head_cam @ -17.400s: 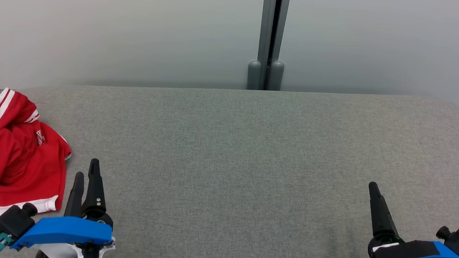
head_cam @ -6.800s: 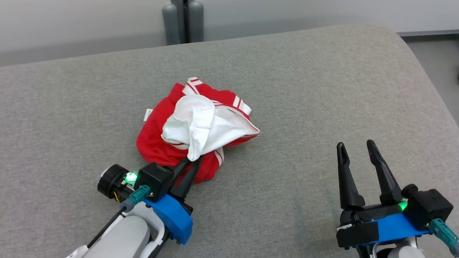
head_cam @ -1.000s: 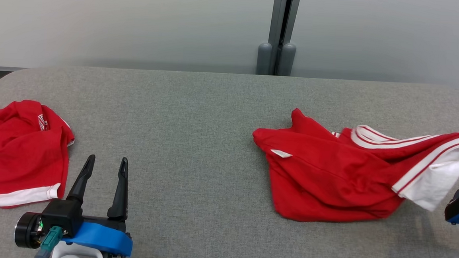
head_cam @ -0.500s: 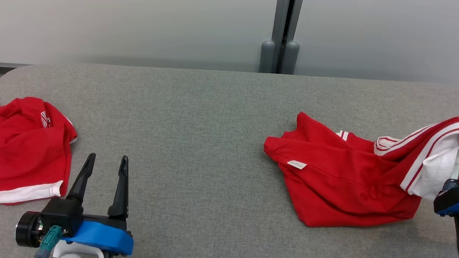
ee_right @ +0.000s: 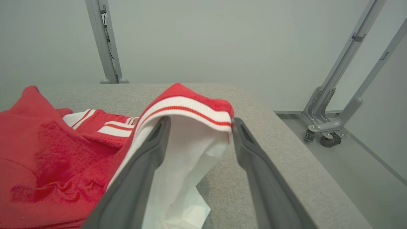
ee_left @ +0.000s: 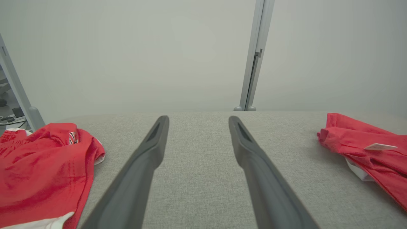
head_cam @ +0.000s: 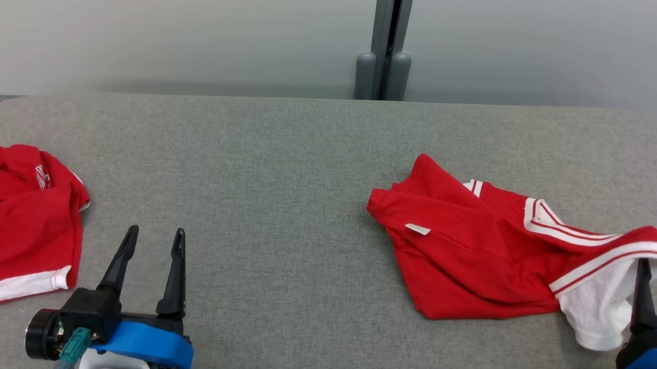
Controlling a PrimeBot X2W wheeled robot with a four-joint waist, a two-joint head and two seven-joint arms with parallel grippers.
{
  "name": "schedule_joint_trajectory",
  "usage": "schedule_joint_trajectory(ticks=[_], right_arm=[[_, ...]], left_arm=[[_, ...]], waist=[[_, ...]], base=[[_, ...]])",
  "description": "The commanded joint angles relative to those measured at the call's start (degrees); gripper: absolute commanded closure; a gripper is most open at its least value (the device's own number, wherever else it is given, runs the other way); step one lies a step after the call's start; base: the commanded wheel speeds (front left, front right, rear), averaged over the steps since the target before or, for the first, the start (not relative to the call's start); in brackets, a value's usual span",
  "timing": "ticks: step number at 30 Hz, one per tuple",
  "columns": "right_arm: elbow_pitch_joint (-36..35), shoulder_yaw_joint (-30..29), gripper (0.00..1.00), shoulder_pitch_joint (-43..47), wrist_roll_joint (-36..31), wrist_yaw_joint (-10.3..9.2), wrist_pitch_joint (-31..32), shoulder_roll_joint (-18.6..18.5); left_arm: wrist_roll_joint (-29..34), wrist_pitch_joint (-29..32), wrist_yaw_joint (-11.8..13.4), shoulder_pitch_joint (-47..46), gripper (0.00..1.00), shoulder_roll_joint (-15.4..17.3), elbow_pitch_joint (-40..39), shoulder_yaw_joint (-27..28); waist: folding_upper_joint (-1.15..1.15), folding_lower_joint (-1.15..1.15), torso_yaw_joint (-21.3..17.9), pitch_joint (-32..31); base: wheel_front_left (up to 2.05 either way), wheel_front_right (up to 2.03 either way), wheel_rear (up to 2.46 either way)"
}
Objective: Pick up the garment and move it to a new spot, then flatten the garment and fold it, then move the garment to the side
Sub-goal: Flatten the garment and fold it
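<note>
Garment (head_cam: 472, 256) lies crumpled on worktop (head_cam: 284, 164), left of right gripper (ee_right: 200, 121). Second red garment (head_cam: 13, 216) lies left of left gripper (head_cam: 155, 231). Right jaws spread, nothing clamped, striped cuff (ee_right: 190, 108) draped over the tips. Left jaws apart, empty. Risk: cuff snags a tip on retract and drags the garment.
</note>
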Motion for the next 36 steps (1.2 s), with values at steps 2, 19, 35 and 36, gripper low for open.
schedule_joint_trajectory(ticks=[2, 19, 35, 36], right_arm=[[0.5, -0.4, 0.00, 2.9, -0.8, 0.01, -0.3, 0.9], [-10.5, 1.6, 0.00, 12.5, -1.2, 0.01, -0.3, 5.8], [-20.2, 18.7, 0.00, 9.6, 1.1, 0.01, -0.3, 8.3], [-19.6, 19.3, 0.00, 9.9, 1.2, 0.01, -0.3, 8.4]], left_arm=[[0.1, -0.2, -0.1, -0.7, 0.00, -0.2, 0.1, -0.2], [-0.5, -0.2, -0.1, -0.3, 0.00, -0.2, 0.8, -0.9], [-0.4, -0.2, -0.1, 0.5, 0.00, -0.1, 1.2, -1.4], [-0.4, -0.2, -0.1, 0.5, 0.00, -0.1, 1.2, -1.5]], waist=[[0.00, 0.00, -0.5, 0.1], [0.00, 0.00, -1.5, -0.7], [0.00, 0.00, 0.4, -2.3], [0.00, 0.00, 0.5, -2.4]], base=[[0.00, 0.00, 0.00], [0.00, 0.00, 0.00], [0.00, 0.00, 0.00], [0.00, 0.00, 0.00]])
